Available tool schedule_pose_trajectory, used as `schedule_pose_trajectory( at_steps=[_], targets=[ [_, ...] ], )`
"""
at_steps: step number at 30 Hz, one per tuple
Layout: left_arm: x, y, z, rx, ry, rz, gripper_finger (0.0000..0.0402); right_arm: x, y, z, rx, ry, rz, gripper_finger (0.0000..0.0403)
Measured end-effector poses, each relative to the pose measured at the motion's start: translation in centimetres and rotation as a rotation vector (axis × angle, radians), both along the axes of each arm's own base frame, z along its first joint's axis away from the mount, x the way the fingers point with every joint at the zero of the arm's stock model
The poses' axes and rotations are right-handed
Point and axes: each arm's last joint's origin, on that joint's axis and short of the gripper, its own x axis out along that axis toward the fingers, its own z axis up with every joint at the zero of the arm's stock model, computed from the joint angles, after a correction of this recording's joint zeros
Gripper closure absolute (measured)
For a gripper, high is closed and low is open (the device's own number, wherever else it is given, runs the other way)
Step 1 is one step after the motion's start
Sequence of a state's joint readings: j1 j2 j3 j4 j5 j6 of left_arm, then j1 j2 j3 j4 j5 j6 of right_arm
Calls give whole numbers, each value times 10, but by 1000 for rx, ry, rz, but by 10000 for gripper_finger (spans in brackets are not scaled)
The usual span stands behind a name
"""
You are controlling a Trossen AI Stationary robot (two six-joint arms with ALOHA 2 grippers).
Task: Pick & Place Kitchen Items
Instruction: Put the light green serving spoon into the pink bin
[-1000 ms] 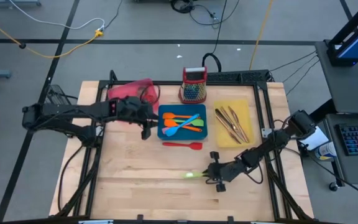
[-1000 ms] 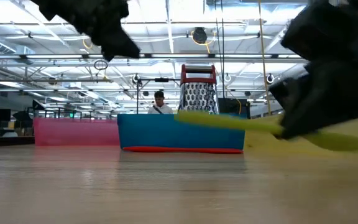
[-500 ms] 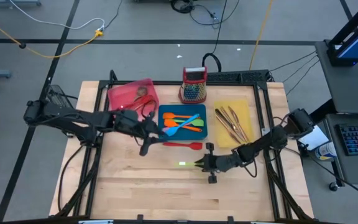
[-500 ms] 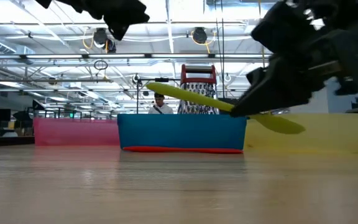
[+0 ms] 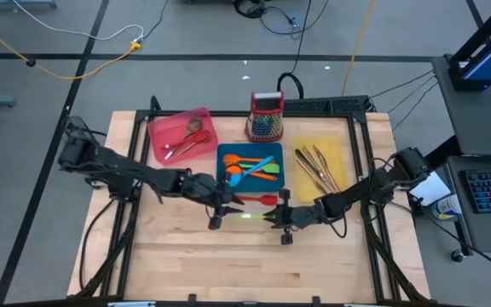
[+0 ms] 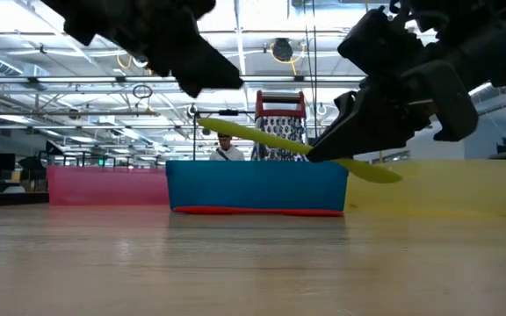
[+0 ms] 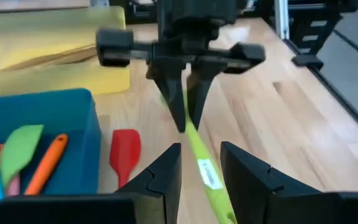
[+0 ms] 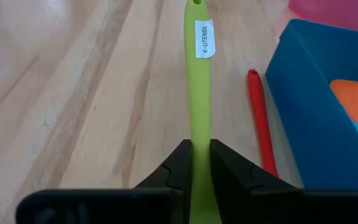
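Just below the middle of the overhead frame, my right pincer (image 5: 271,218) pinches a slim, smooth lime-green silicone utensil (image 8: 198,93) by its handle, lifted clear of the pale wood-grain bench (image 5: 186,256). Its labelled end reaches left below the spread fingers of my left pincer (image 7: 197,168), which I see not touching it. A flat red silicone spatula (image 5: 258,199) lies just beside the blue rectangular plastic tray (image 5: 222,182).

Bare tabletop (image 5: 228,264) is lying open in front; the blue tray (image 5: 251,167) and red spatula (image 5: 258,199) are crowding the grippers' far side.
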State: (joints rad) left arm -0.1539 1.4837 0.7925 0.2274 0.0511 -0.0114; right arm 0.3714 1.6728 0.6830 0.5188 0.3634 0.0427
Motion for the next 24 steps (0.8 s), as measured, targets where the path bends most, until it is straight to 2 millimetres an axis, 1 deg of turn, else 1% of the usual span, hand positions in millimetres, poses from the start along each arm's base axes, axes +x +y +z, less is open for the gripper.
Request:
schedule_pose_trajectory(
  at_steps=[3, 8, 11, 15, 24],
  targets=[
    [8, -1, -14, -13, 20, 9, 284, 0, 0, 0, -16, -1, 10, 369],
    [15, -3, -34, -45, 76, -7, 284, 0, 0, 1, -23, -5, 14, 366],
    [16, -5, -37, -92, 89, -46, 284, 0, 0, 1, -23, -5, 13, 367],
    [16, -5, -39, -135, 107, -32, 284, 1, 0, 1, -25, -15, 11, 367],
    [16, -5, -38, -145, 112, -23, 284, 3, 0, 5, -51, -57, 5, 367]
  ],
)
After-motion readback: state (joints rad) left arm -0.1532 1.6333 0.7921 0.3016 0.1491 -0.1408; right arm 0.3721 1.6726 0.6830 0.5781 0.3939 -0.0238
